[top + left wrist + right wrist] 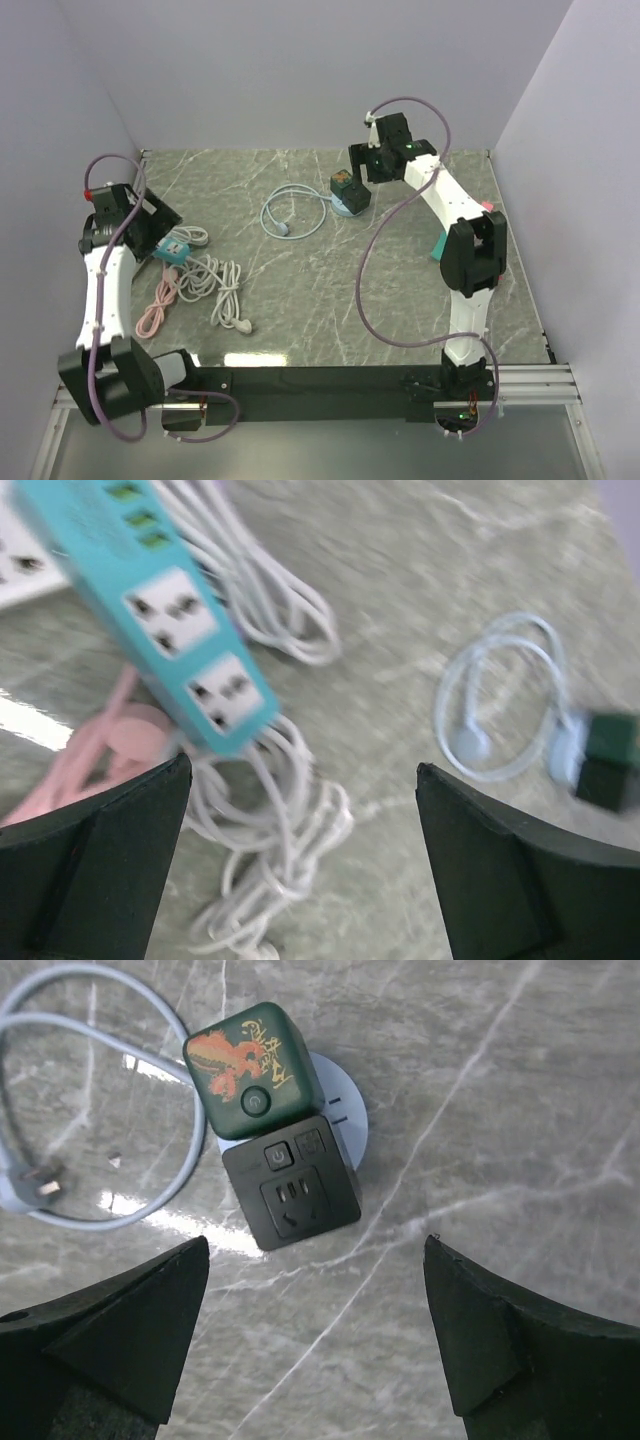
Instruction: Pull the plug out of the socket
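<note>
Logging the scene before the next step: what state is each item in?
left gripper: open, empty.
right gripper: open, empty.
teal power strip: visible outlets empty.
black socket block: front outlet empty.
green cube: touching black socket block.
pale blue cable: coiled, plug end lying free.

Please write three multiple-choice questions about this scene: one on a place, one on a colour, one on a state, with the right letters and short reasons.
1. Where is the teal power strip? A) beside the left gripper B) against the back wall C) mid-table
2. The cube beside the black socket block is: A) red B) dark green C) white
3. The right gripper is: A) shut on the cube B) shut on the strip C) open, empty
1 A: top view shows them together. 2 B: right wrist view. 3 C: fingers wide apart, nothing between.
</note>
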### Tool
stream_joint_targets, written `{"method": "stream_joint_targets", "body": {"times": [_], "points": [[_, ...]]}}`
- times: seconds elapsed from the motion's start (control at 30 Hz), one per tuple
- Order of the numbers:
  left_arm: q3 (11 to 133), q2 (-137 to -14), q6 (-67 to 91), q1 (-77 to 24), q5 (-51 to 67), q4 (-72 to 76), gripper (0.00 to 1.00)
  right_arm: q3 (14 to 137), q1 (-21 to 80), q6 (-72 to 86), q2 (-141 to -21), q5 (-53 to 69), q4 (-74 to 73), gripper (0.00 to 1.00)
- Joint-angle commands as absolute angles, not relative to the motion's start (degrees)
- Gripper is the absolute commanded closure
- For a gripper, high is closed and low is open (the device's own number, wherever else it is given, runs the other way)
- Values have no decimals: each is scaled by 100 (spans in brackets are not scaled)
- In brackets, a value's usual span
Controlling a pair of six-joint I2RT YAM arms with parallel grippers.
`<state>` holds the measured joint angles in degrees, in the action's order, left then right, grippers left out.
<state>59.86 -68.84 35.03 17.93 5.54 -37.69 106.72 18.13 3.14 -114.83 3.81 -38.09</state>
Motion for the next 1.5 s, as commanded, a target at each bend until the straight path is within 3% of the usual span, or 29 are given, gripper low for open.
{"method": "stream_joint_targets", "body": {"times": [0.0,0.4,0.5,0.53,0.6,0.63,0.7,0.73,1.03,1.27,1.47], "points": [[5758,-6311,3314,1644,1500,-3709,1,11144,1863,-290,-11855,755,-3823,6],[5247,-5959,3551,801,2162,-3366,0,11689,2180,-44,-12962,423,-4025,13],[5291,-5968,3647,423,2109,-3261,1,11821,2223,192,-13113,211,-4122,31],[5282,-5976,3674,326,2101,-3226,1,11839,2232,272,-13105,194,-4174,47],[5239,-6003,3726,36,2092,-3068,1,11690,2259,316,-12991,106,-4184,64],[5230,-6029,3744,-8,2092,-3024,1,11568,2267,351,-12903,114,-4149,78],[5177,-6126,3814,-394,2057,-2892,2,11024,2285,386,-12578,97,-4026,89],[5151,-6152,3832,-483,2083,-2805,2,10795,2276,491,-12429,114,-3973,100],[4483,-7231,4306,-2178,1653,-1050,16,7773,2882,1983,-10627,298,-3261,100],[4272,-8436,4623,-3259,1775,438,7,6461,3190,3014,-9766,1666,-2506,100],[3921,-8710,5158,-3419,1670,1247,3,5950,3208,3348,-9317,2575,-2057,100]]}}
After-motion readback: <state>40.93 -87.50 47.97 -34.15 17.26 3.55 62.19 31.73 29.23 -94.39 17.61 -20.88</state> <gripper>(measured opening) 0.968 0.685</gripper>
